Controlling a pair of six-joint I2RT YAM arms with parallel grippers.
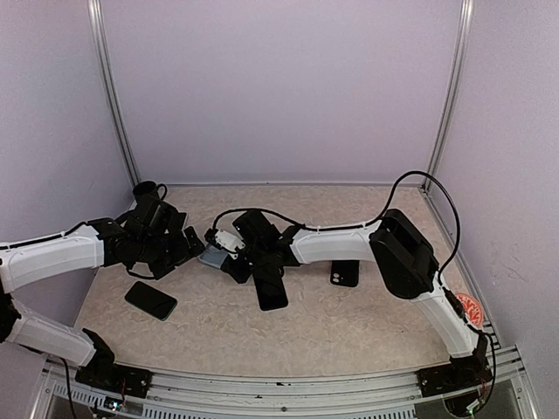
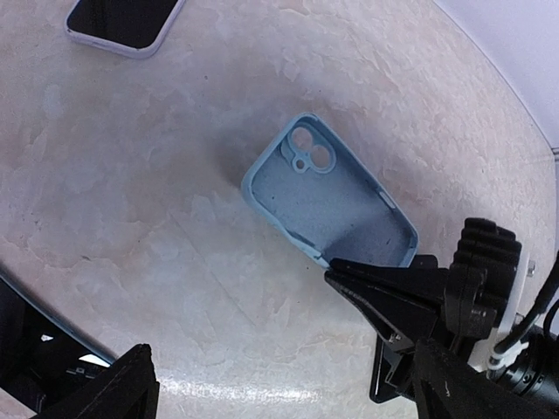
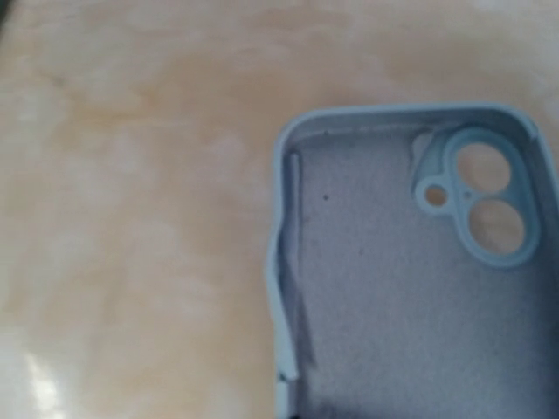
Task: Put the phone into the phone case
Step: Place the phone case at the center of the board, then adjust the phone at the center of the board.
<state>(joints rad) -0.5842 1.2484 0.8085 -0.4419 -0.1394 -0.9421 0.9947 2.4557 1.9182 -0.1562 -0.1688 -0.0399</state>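
Note:
The light blue phone case lies open side up on the marbled table, camera holes at its far end. It also fills the right of the right wrist view, where its left wall is bowed near the bottom edge. My right gripper is shut, its black fingertips pinched on the case's near bottom rim; in the top view it sits at the case. My left gripper hangs open just left of the case with nothing between its fingers. A dark-screened phone with a pale edge lies apart from the case.
In the top view a black phone lies at front left, another dark slab under the right forearm, and a small black item with camera holes further right. Pale walls enclose the table on three sides.

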